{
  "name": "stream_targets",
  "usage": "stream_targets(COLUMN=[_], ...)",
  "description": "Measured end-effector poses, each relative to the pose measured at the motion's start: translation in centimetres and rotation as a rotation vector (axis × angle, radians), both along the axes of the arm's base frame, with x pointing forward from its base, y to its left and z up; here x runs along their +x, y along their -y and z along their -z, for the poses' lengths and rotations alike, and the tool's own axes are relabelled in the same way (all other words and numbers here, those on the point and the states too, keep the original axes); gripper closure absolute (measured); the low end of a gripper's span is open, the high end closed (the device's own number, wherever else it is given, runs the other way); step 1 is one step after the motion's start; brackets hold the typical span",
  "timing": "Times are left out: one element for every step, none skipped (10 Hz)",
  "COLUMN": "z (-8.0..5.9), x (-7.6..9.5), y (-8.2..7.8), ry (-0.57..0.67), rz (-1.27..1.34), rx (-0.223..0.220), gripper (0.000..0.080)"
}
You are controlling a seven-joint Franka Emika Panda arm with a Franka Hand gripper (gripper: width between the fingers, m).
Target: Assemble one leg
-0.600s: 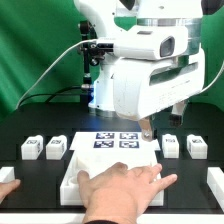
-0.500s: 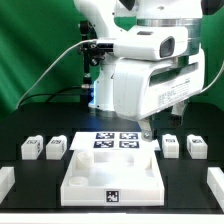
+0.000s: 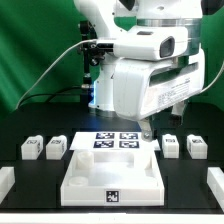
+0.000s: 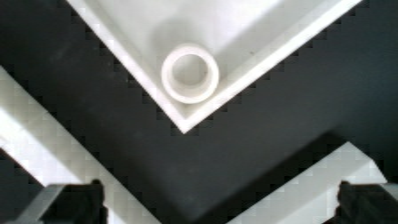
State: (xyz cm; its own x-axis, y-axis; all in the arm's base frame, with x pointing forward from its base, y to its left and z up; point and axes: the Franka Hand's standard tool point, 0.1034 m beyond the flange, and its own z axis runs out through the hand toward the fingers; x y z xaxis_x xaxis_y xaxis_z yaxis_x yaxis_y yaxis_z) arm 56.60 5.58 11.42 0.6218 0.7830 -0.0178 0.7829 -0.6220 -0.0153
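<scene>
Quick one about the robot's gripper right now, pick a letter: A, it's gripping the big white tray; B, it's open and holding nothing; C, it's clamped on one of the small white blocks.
B: in the wrist view the gripper has its fingers wide apart with nothing between them, and only a corner of the tray lies below.
</scene>
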Motion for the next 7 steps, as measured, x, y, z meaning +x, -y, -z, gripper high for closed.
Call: stream_targets(z=[0.0, 0.01, 0.01, 0.02, 0.02, 0.03, 0.04], x=[0.0, 0.0, -0.01, -0.01, -0.01, -0.01, -0.25], y=[0.0, 0.0, 0.0, 0.0, 0.01, 0.01, -0.09], ry=[0.0, 0.0, 0.0, 0.0, 0.0, -0.001, -0.003], rz=[0.0, 0.0, 0.0, 0.0, -0.018, -0.046, -0.052], rx=[0.0, 0.0, 0.0, 0.0, 0.0, 0.001, 0.0], gripper=[0.015, 0.015, 0.015, 0.015, 0.015, 0.015, 0.015])
